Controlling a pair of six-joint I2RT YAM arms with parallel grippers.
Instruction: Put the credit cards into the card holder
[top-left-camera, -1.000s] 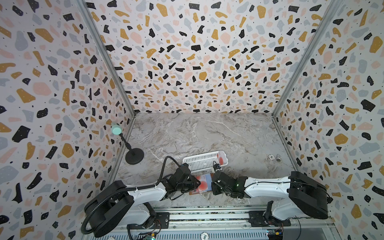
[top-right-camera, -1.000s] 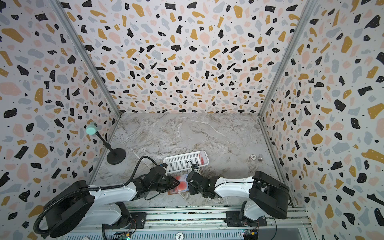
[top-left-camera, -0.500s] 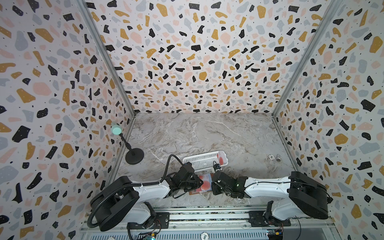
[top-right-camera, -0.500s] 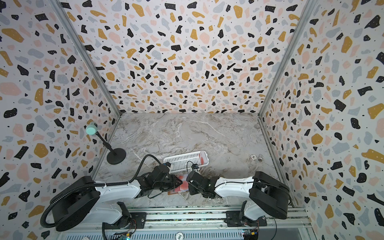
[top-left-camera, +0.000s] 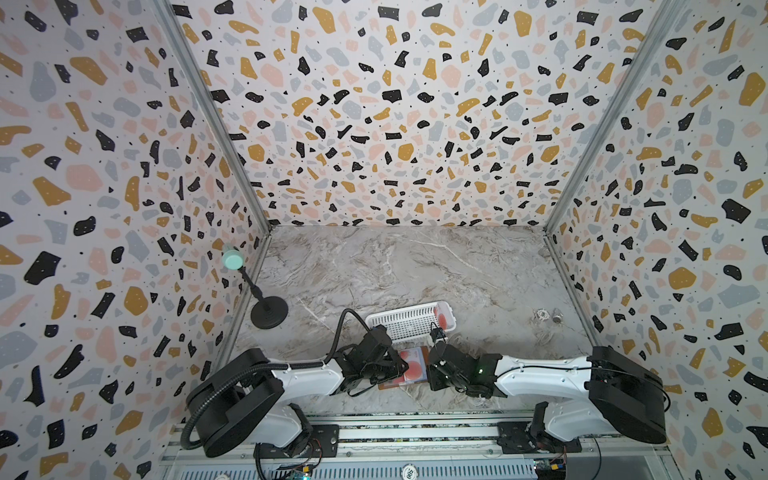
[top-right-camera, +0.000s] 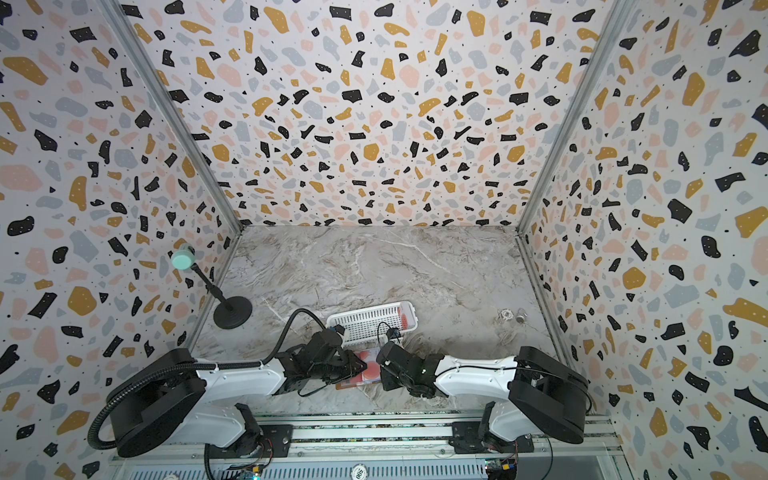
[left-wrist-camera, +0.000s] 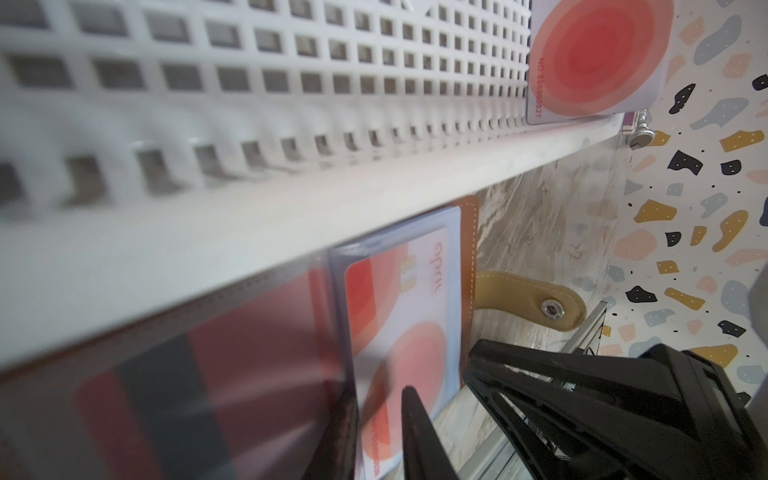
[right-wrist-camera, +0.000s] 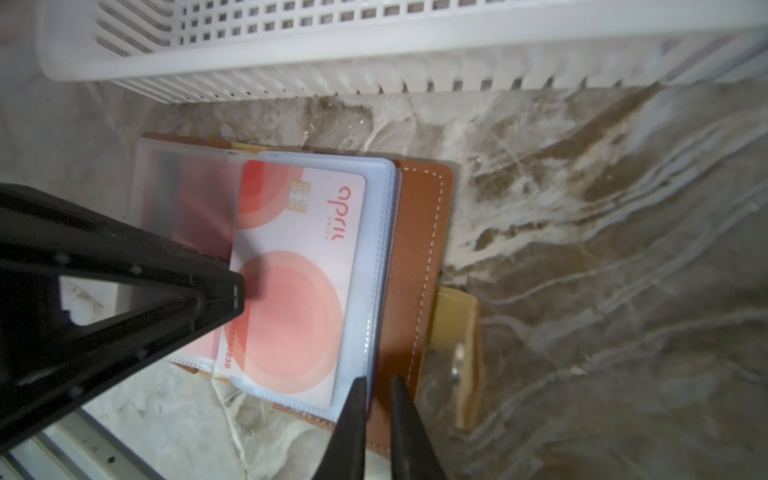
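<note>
The tan card holder (right-wrist-camera: 419, 249) lies open on the marble floor, just in front of the white basket (top-left-camera: 409, 322). One credit card (right-wrist-camera: 299, 299) sits in its top pale blue sleeve, its spine-side end showing at the sleeve's mouth. My left gripper (right-wrist-camera: 237, 293) is nearly closed and empty, its tips against that end; the same card (left-wrist-camera: 399, 332) shows between the fingers. My right gripper (right-wrist-camera: 378, 379) is shut to a slit, tips on the brown cover beside the sleeve edge. Another credit card (top-left-camera: 444, 319) lies in the basket's right end.
The holder's snap tab (left-wrist-camera: 528, 299) sticks out toward the right arm. A black stand with a green head (top-left-camera: 232, 259) is at the left wall. Small metal bits (top-left-camera: 548, 316) lie near the right wall. The metal rail (top-left-camera: 415, 419) runs along the front.
My left arm has reached a little further right, bringing its gripper onto the card in the holder. The right arm has shifted slightly to the right and the holder has stayed put.
</note>
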